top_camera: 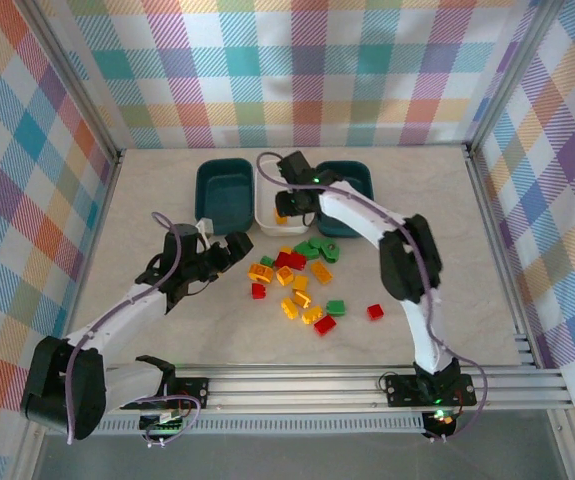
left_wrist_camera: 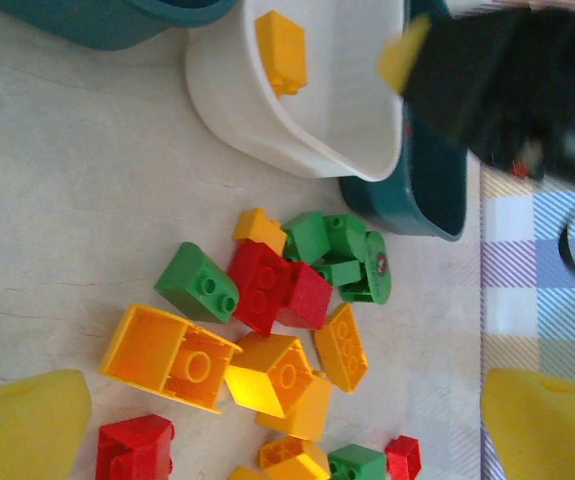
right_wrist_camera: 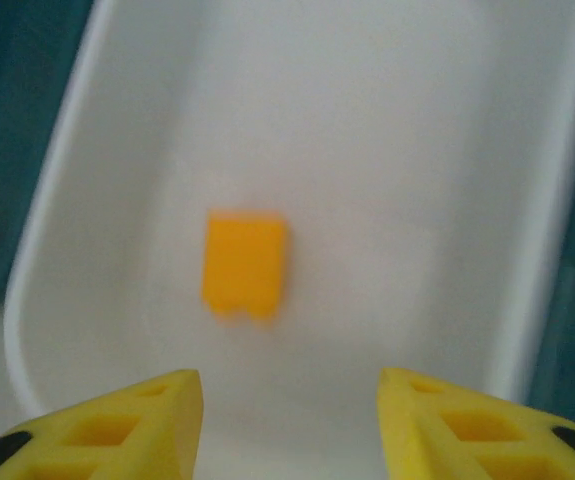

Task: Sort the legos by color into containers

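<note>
Yellow plastic shows against the white bin (right_wrist_camera: 397, 130): one yellow brick (right_wrist_camera: 245, 262) lies on its floor, apart from the walls, though it looks a little blurred. Your right gripper (right_wrist_camera: 289, 410) hangs directly above it with its fingers parted partway and nothing between them; neither finger touches the brick.

From above, you can see that bin at the far edge of the tabletop (top_camera: 147, 200). It is squeezed between the left teal bin (top_camera: 224, 190) and the right teal bin (top_camera: 355, 178), close against both.

Your left gripper (left_wrist_camera: 287, 428) is spread as wide as it goes and holds nothing. It hangs well above the tabletop, just left of the loose bricks (top_camera: 297, 285). Those red, yellow and green bricks lie scattered around the middle of the tabletop, thickest just in front of the white bin. A lone red brick (top_camera: 375, 311) lies off toward the right edge.
</note>
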You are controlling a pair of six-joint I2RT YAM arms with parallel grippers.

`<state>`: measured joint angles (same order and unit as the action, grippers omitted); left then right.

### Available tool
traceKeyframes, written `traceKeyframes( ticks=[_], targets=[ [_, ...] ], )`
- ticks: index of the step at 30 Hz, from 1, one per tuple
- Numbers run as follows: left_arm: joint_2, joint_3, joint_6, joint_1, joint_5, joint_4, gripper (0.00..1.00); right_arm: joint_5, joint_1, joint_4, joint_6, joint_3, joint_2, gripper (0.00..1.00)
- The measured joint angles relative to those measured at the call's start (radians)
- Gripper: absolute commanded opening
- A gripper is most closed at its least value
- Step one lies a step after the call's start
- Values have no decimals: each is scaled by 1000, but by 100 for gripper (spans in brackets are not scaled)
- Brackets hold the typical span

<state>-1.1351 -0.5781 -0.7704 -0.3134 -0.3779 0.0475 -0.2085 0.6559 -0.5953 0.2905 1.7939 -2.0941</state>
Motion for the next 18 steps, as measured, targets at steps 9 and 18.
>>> traceKeyframes(
  ticks=[9,18],
  targets=[
    [102,31,32,-119,35,5,100,-16,75,74,174,-742,637,68],
    [76,39,58,-141,65,51,100,56,191,21,340,-977,672,71]
  ],
)
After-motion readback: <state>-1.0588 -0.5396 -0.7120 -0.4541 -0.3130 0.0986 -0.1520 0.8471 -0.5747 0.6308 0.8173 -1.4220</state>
